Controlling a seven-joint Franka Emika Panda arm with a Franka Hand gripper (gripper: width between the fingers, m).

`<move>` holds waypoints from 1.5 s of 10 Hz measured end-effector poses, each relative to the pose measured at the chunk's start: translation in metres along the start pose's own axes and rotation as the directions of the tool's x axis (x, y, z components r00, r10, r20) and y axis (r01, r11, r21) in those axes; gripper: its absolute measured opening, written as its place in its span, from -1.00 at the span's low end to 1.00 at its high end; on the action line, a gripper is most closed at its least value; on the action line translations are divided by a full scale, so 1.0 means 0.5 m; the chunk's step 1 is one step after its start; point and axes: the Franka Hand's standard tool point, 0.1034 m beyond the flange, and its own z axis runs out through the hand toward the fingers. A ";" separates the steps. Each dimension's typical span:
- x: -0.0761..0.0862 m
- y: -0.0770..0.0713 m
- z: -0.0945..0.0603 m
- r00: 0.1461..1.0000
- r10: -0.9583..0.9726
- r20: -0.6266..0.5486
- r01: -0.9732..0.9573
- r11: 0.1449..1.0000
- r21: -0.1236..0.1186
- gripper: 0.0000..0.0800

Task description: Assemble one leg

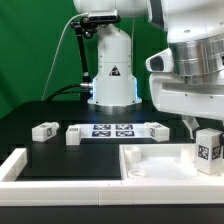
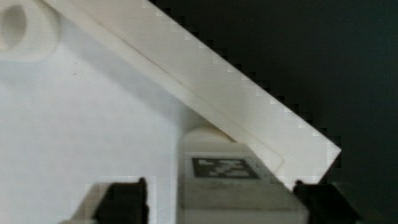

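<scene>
Setting: a robotics lab. My white arm base stands on a black table against a green backdrop; the marker board lies flat on it.

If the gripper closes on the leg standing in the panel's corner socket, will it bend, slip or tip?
Probably rigid: the leg looks like a hard plastic block. Its smooth faces might slip. Standing upright in the panel's corner socket, it could tip if nudged.

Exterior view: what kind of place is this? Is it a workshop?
Most likely a robot lab's test bench. A white robot arm stands on a black table, a green backdrop hangs behind, and a marker board lies next to a tagged leg.
</scene>
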 end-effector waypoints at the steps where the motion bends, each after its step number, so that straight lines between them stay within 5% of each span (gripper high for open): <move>1: -0.004 -0.003 -0.002 1.000 -0.029 0.006 0.029 1.000 -0.005 0.49; 4: -0.006 -0.014 -0.003 0.909 -0.416 0.001 0.416 0.909 -0.027 0.62; 7: 0.009 -0.016 -0.004 0.643 -0.766 -0.008 0.764 0.641 -0.072 0.62; 11: 0.010 -0.035 -0.006 0.283 -0.959 -0.015 0.949 0.283 -0.137 0.62; 12: 0.014 -0.032 -0.006 0.252 -0.968 -0.009 0.958 0.250 -0.138 0.62; 14: 0.014 -0.032 -0.006 0.252 -0.968 -0.009 0.958 0.251 -0.138 0.50; 15: 0.014 -0.032 -0.006 0.252 -0.968 -0.009 0.958 0.251 -0.138 0.07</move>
